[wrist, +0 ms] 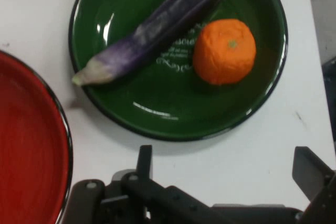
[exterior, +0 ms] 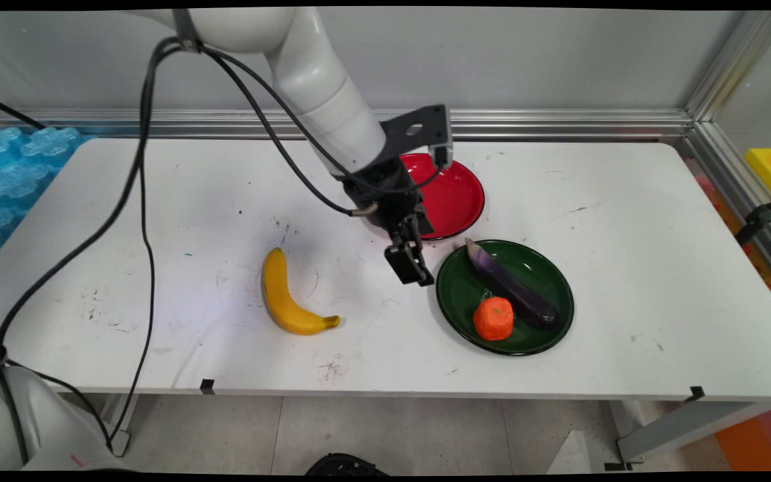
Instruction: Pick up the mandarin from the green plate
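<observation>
**Two plates, one free gripper beside the green one**

Nothing is sitting between the fingers of the gripper: the jaws are standing well apart in the hand view, with only bare table showing in the gap. The gripper is hanging over the table just off the green plate's left rim, not touching it.

Taking the green plate as landmark:
- Eggplant is lying inside it, long axis running diagonally, pale stem end at the rim on the far side, dark end reaching toward the plate's near right.
- Orange is sitting inside it too, just beside the eggplant's dark end, apparently touching or almost so, on the near side.
- Red plate is lying behind and slightly left of it, rims close but apart; nothing visible on it, though the arm is covering its left part.
- Banana is lying well to its left, on the table, beyond the gripper, curved, with its long axis running roughly far-to-near.

Of the plate's contents, the orange is lying nearest the gripper.
</observation>
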Robot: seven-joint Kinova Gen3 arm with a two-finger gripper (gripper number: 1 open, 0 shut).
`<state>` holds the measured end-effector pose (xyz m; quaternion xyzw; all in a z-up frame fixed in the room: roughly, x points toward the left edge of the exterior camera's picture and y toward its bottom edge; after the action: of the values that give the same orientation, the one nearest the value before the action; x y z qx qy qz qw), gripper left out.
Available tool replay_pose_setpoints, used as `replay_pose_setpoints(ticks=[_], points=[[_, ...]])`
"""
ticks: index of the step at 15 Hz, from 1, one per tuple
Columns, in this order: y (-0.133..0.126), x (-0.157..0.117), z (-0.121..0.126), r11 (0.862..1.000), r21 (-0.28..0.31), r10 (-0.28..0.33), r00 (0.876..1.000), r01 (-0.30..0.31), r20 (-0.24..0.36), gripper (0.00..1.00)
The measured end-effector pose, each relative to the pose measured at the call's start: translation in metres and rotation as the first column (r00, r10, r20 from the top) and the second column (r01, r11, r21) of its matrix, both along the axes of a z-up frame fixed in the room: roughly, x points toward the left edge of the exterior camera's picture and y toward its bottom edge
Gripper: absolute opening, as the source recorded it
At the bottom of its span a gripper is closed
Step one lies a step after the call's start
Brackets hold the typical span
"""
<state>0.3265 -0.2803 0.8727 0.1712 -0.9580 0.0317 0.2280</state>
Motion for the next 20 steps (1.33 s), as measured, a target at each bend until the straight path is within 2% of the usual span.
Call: replay_pose_setpoints(ticks=[14,20], points=[[0.011,-0.056,-0.059,0.998,-0.045,0.034,0.998,-0.036,-0.049,1.00],[0.012,-0.071,-0.082,0.997,-0.059,0.042,0.997,-0.046,-0.066,1.00]])
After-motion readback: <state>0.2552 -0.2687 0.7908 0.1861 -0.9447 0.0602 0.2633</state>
